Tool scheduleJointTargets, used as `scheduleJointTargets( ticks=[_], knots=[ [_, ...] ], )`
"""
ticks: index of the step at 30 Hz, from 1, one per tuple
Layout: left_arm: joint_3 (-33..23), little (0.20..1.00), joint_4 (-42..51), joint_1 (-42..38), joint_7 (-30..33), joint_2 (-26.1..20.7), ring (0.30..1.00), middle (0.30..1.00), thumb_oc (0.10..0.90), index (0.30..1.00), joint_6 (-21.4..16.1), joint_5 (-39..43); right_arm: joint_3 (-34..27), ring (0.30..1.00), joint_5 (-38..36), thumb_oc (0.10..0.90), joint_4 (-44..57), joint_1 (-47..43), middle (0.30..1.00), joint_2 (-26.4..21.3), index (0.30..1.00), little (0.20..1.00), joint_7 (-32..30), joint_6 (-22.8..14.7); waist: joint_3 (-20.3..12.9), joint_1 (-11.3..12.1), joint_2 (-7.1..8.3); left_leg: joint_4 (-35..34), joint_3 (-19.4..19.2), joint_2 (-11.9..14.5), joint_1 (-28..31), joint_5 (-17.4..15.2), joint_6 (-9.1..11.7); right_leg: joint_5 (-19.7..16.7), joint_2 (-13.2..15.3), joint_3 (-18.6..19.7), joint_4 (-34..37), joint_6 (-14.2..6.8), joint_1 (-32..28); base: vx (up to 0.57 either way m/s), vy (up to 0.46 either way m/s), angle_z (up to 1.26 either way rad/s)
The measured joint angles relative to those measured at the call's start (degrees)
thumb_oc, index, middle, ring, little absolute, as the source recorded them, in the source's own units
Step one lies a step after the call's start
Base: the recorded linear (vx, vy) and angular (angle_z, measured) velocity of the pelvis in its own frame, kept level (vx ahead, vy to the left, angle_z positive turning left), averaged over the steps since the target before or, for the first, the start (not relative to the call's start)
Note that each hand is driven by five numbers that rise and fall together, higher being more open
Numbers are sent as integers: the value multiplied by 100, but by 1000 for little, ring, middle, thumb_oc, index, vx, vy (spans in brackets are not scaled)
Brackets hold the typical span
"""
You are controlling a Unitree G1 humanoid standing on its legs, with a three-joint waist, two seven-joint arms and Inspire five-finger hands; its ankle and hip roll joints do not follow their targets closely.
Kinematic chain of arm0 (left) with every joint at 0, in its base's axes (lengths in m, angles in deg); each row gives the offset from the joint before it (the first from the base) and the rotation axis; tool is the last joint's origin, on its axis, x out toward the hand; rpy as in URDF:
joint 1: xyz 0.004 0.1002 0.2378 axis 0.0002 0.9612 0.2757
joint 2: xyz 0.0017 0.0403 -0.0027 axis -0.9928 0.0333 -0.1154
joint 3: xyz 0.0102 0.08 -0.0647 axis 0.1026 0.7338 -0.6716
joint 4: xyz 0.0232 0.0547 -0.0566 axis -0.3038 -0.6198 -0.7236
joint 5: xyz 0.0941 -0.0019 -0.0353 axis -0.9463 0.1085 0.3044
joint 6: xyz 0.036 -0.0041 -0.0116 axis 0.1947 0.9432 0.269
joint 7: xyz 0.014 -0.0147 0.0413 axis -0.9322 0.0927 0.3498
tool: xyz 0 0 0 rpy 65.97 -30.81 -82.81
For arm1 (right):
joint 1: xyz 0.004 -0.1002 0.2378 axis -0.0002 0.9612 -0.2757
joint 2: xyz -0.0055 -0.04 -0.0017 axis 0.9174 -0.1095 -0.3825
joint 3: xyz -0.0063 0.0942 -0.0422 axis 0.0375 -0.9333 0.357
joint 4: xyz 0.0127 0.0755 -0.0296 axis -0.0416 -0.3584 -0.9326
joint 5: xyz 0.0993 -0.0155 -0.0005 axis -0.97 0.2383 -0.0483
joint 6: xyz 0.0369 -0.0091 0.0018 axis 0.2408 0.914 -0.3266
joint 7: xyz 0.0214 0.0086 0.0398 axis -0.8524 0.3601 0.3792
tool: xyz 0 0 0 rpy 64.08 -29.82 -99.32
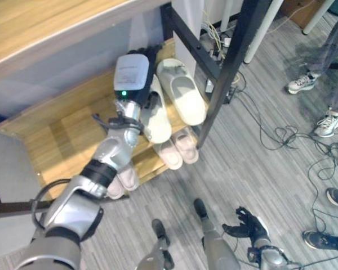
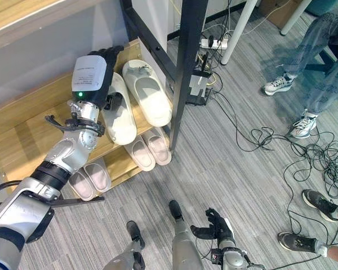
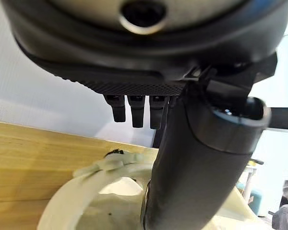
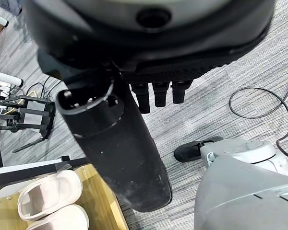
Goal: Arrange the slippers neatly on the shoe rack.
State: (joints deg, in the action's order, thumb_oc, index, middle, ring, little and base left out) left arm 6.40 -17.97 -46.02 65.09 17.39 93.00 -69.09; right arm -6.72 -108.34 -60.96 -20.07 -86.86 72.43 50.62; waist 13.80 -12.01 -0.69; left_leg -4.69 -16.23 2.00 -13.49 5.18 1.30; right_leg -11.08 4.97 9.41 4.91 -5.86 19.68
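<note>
1. Left robot hand (image 2: 110, 59) reached in over upper shelf (image 2: 22, 132) of shoe rack, poised above the left one of two cream slippers (image 2: 119, 115); thumb down into its opening in left wrist view, fingers straight, nothing gripped.
2. Second cream slipper (image 2: 151, 100) just beside the first, toes pointing outward, both on upper shelf by the black post (image 2: 183, 67).
3. Lower shelf (image 2: 117, 163): pink pair (image 2: 149, 149) near the post, another pink pair (image 2: 90, 178) further left, partly under the arm.
4. Right robot hand (image 2: 215, 226) low over grey floor (image 2: 236, 169), fingers relaxed, released.
5. Person's sneakers (image 2: 279, 85) and cables (image 2: 270, 138) on floor at right.
</note>
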Motion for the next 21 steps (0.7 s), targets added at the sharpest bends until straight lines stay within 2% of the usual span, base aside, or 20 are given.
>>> scheduleJointTargets(
  ticks=[9, 14, 21],
  knots=[
    [10, 900, -4, 1, -215, 40, 900, 900, 800, 900, 14, 151, 65, 900, -11, 800, 24, 8, 900, 5, 900, 900, 33, 29, -2, 20, -3, 1, -1, -1, 9, 26, -6, -17, 0, 1, -1, 8, -11, 0, 0, 0],
    [10, 900, 9, 58, -303, 40, 900, 900, 800, 900, 4, 149, 59, 900, -22, 800, 0, 32, 900, 20, 900, 900, 41, 54, -7, 118, -11, -2, -1, 14, 143, 26, 1, -17, -10, -4, 1, 12, -146, 7, -3, 0],
    [-84, 900, 385, 284, -308, 37, 900, 900, 800, 900, -6, 142, 19, 900, -21, 800, 2, 40, 900, 64, 900, 900, 45, 61, -15, 146, -20, -2, 81, 7, 190, 36, 1, -14, 2, -78, 1, 15, -233, 20, 4, 6]
  ],
)
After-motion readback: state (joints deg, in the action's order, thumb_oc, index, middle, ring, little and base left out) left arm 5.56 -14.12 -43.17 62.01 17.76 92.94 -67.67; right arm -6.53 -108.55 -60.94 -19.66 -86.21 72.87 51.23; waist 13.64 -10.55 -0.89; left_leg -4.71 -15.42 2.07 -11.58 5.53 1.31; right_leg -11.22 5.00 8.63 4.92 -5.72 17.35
